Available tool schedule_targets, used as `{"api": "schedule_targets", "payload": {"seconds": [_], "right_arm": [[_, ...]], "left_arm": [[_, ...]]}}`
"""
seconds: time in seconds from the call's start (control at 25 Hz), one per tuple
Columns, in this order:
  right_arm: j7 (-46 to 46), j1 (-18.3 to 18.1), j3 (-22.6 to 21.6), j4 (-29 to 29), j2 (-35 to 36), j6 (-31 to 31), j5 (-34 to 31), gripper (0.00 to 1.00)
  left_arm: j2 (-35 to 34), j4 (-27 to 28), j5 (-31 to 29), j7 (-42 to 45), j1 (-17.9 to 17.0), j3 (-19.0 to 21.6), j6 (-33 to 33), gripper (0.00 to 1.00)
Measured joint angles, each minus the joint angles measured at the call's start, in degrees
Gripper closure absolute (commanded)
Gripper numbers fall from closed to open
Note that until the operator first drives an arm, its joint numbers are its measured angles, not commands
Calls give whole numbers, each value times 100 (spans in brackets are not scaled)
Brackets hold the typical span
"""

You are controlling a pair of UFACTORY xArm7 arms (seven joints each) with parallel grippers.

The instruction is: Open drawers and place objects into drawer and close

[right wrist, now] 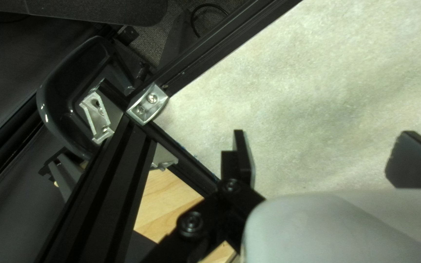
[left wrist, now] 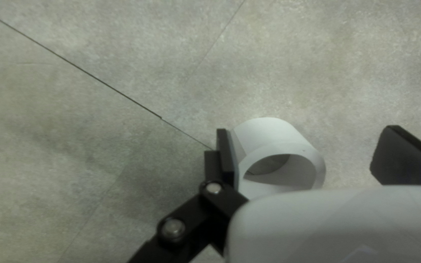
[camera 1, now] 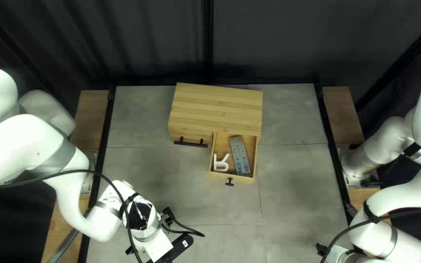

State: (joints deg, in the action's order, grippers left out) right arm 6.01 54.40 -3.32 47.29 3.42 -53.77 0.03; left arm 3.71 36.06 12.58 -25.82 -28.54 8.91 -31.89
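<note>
Reaching in from the left side, the left arm [camera 1: 40, 146] bends low over the near left part of the bench [camera 1: 293, 190], with a dark cable [camera 1: 98, 174] running along it. Its left pincer [camera 1: 175, 249] is spread wide. In the left wrist view a white tube [left wrist: 279, 168] sits between the fingers of that left pincer [left wrist: 306, 131], right up close to one of them and well apart from the other. Its hollow end faces the camera; I can't tell if it actually touches the closer finger.

Toward the far side, around the middle, stands a wooden cabinet [camera 1: 215, 103]. On its left is a closed drawer [camera 1: 189, 134] with a dark bar handle [camera 1: 190, 143]. On its right, the open drawer [camera 1: 230, 177] is pulled out toward the near side, a small dark knob [camera 1: 229, 182] on its front. Inside, a white letter [camera 1: 220, 163] lies at the left, close to the front, and just right of it a grey remote [camera 1: 240, 156] lies lengthwise, slightly slanted.

Over at the near right, the right arm [camera 1: 388, 234] comes down low, its right pincer [camera 1: 336, 254] by the bench's edge. The right wrist view shows that right pincer [right wrist: 322, 134] opened wide over the bench, near a corner where a metal bracket [right wrist: 147, 103] sits on the black frame [right wrist: 198, 58].
</note>
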Motion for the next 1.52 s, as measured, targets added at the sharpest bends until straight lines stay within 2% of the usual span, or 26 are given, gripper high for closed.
{"api": "schedule_targets", "payload": {"seconds": [0.76, 0.8, 0.84, 1.2, 1.52], "right_arm": [[0, 0, 0, 0, 0, 0, 0, 0], [0, 0, 0, 0, 0, 0, 0, 0], [0, 0, 0, 0, 0, 0, 0, 0], [0, 0, 0, 0, 0, 0, 0, 0], [0, 0, 0, 0, 0, 0, 0, 0]], "left_arm": [[-50, -355, -244, 255, -14, -33, 330, 0], [-43, -354, -259, 271, -16, -34, 334, 42], [-35, -350, -290, 302, -18, -37, 333, 100], [-74, -297, -587, 614, -41, -58, 203, 100], [-824, -276, -1393, 1186, 76, -62, -450, 100]]}}
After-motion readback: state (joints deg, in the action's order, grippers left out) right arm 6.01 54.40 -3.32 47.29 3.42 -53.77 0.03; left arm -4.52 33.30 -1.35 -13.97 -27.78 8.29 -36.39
